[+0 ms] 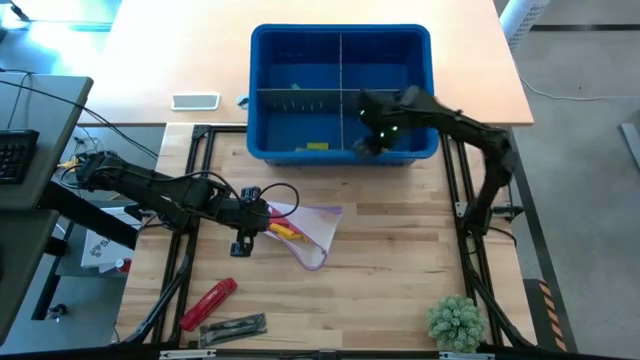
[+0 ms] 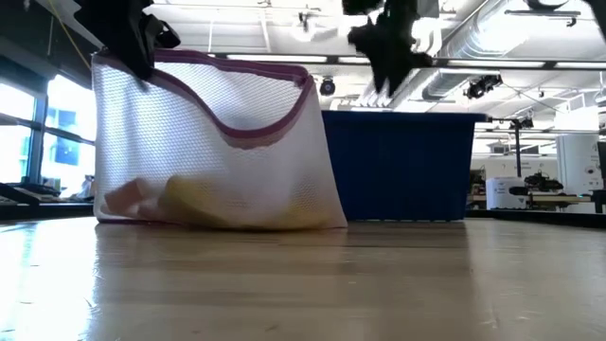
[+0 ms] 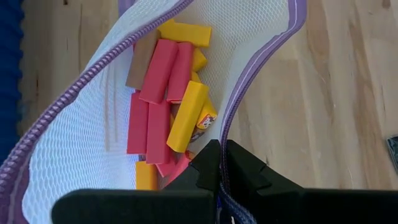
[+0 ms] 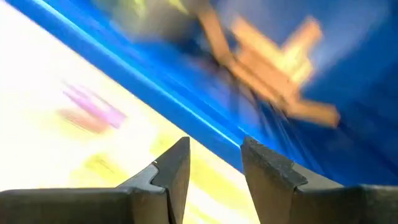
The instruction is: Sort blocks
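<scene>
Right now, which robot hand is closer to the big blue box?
The right one. The right gripper hangs open over the blue bin's front right section. The left gripper is out over the table, shut on the mesh bag's purple edge, in front of the bin.

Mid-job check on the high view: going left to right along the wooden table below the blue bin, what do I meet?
Red cylindrical tool → left pincer, shut on the mesh bag's rim → mesh bag holding blocks → green plant.
</scene>
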